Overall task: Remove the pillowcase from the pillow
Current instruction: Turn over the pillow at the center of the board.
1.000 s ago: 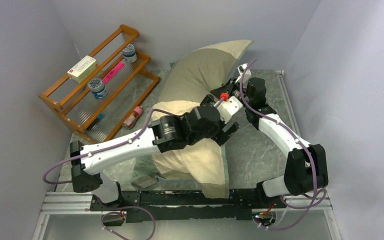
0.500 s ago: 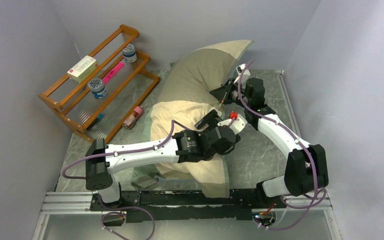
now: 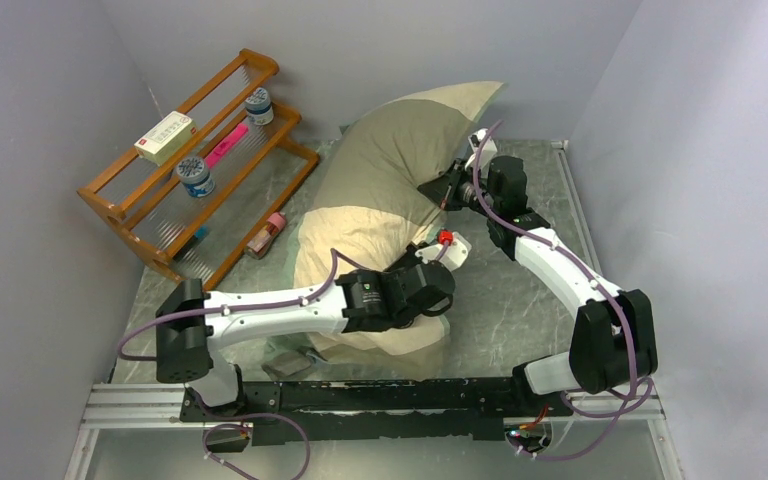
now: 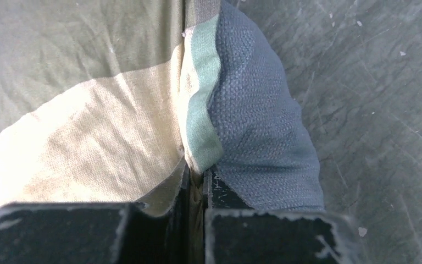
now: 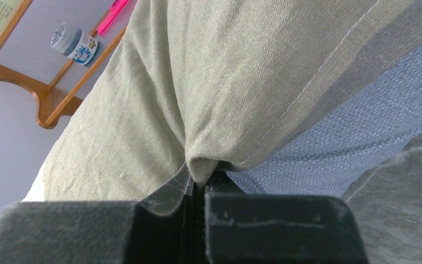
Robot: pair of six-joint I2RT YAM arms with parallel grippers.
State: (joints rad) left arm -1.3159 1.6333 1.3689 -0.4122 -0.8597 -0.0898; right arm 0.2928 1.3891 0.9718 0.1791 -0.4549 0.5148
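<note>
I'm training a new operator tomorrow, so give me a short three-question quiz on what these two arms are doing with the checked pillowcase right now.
1. True or false: the left gripper has its jaws open, clear of the beige and olive checked cloth pillowcase.
2. Multiple choice: the brown wooden two-tier rack stands at the grey marbled table on its (A) far left, (B) far right, (C) near edge.
3. Short answer: what is pinched in the right gripper?

Key
1. False: the jaws are shut on the cloth at its green edge.
2. A.
3. An olive fold of the same pillowcase.
</note>
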